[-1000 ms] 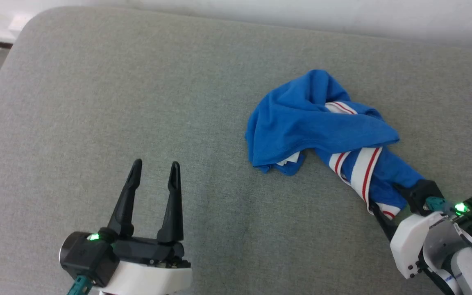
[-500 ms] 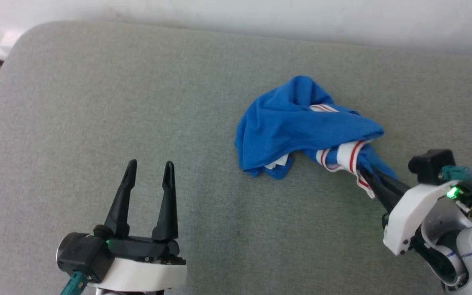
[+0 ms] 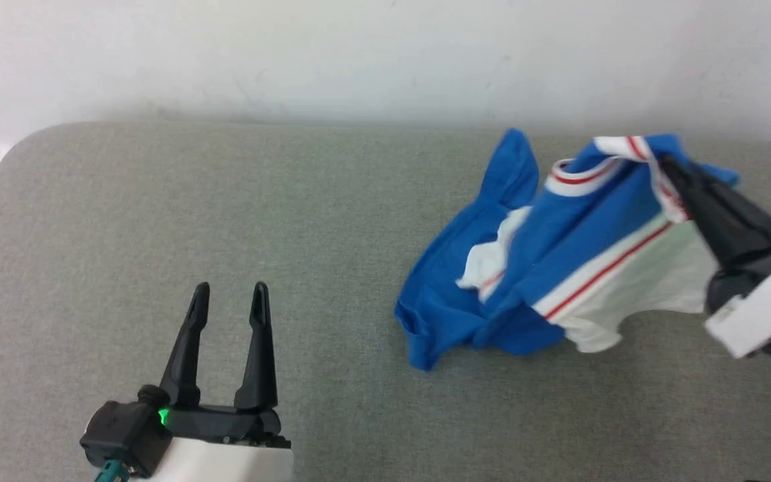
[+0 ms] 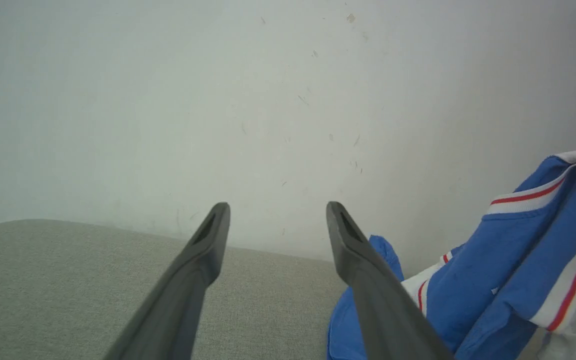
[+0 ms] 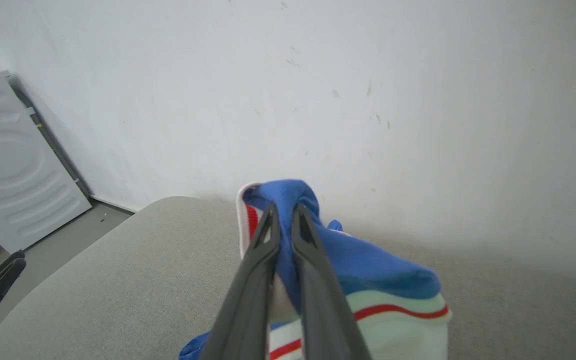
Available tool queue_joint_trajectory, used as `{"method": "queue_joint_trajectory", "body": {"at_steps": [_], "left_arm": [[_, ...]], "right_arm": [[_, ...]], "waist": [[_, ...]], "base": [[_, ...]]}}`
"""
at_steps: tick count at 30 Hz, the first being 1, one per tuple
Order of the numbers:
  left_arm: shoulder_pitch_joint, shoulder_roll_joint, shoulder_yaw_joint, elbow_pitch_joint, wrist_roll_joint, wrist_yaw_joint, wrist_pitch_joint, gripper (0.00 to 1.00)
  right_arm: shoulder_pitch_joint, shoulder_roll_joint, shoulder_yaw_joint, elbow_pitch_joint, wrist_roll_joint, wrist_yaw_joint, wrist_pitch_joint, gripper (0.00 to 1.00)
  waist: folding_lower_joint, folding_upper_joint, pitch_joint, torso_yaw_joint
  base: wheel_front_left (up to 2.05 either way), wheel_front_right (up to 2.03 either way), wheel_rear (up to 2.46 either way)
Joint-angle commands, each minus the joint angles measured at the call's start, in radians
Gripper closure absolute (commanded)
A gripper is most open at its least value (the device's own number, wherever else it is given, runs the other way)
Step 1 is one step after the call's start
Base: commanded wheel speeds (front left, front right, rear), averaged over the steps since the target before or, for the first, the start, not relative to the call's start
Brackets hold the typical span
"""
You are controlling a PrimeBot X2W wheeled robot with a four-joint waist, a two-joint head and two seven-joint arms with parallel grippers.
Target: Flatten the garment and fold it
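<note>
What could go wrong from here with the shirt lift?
1. The right jaws pinch the shirt only by a bunch of its blue cloth; that small bite may slip as the weight comes off the cushion.
2. The shirt hangs bunched from one point, its lower end on the cushion, so it may twist rather than spread.
3. The left jaws stand open and apart from it: no second hold.

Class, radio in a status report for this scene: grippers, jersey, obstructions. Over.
Right gripper shut on jersey's blue cloth, one end held up off the grey cushion. Left gripper open, empty. No obstruction seen.
</note>
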Motion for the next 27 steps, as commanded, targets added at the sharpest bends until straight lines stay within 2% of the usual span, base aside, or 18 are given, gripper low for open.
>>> {"method": "queue_joint_trajectory", "body": {"at_steps": [1, 6, 9, 14, 15, 16, 17, 22, 27], "left_arm": [[0.012, -0.003, 0.001, -0.002, -0.011, -0.003, -0.005, 0.00], [0.000, -0.003, -0.019, 0.001, -0.013, -0.008, -0.005, 0.00], [-0.014, -0.003, -0.027, 0.005, -0.009, -0.010, -0.005, 0.00], [-0.037, -0.004, -0.035, 0.014, 0.003, -0.017, -0.005, 0.00], [-0.040, -0.004, -0.036, 0.017, 0.004, -0.018, -0.005, 0.00], [-0.043, -0.004, -0.038, 0.020, 0.005, -0.019, -0.005, 0.00], [-0.045, -0.004, -0.040, 0.024, 0.006, -0.020, -0.005, 0.00], [-0.046, -0.004, -0.050, 0.041, 0.005, -0.021, -0.005, 0.00], [-0.039, -0.004, -0.053, 0.050, 0.008, -0.028, -0.005, 0.00]], "right_arm": [[0.010, 0.019, -0.050, -0.009, -0.003, -0.002, 0.030, 1.00], [0.103, 0.048, -0.235, 0.054, -0.126, -0.002, 0.096, 1.00], [0.156, 0.037, -0.318, 0.133, -0.257, -0.002, 0.067, 1.00], [0.185, 0.073, -0.427, 0.288, -0.395, -0.002, -0.011, 1.00], [0.191, 0.071, -0.430, 0.316, -0.420, -0.002, -0.021, 0.78], [0.195, 0.071, -0.433, 0.339, -0.441, -0.002, -0.033, 0.34], [0.192, 0.078, -0.446, 0.359, -0.454, -0.002, -0.052, 0.00], [0.175, 0.074, -0.402, 0.387, -0.478, -0.002, -0.135, 0.00], [0.129, 0.063, -0.259, 0.282, -0.413, -0.002, -0.162, 0.00]], "waist": [[0.0002, -0.0001, -0.012, -0.016], [0.0002, -0.0001, 0.022, 0.000], [0.0002, -0.0001, 0.046, 0.016], [0.0002, -0.0001, 0.075, 0.034], [0.0002, -0.0001, 0.077, 0.037], [0.0002, -0.0001, 0.078, 0.039], [0.0002, -0.0001, 0.078, 0.040], [0.0002, -0.0001, 0.054, 0.044], [0.0002, -0.0001, 0.027, 0.049]], "base": [[0.00, 0.00, 0.00], [0.00, 0.00, 0.00], [0.00, 0.00, 0.00], [0.00, 0.00, 0.00], [0.00, 0.00, 0.00], [0.00, 0.00, 0.00], [0.00, 0.00, 0.00], [0.00, 0.00, 0.00], [0.00, 0.00, 0.00]]}}
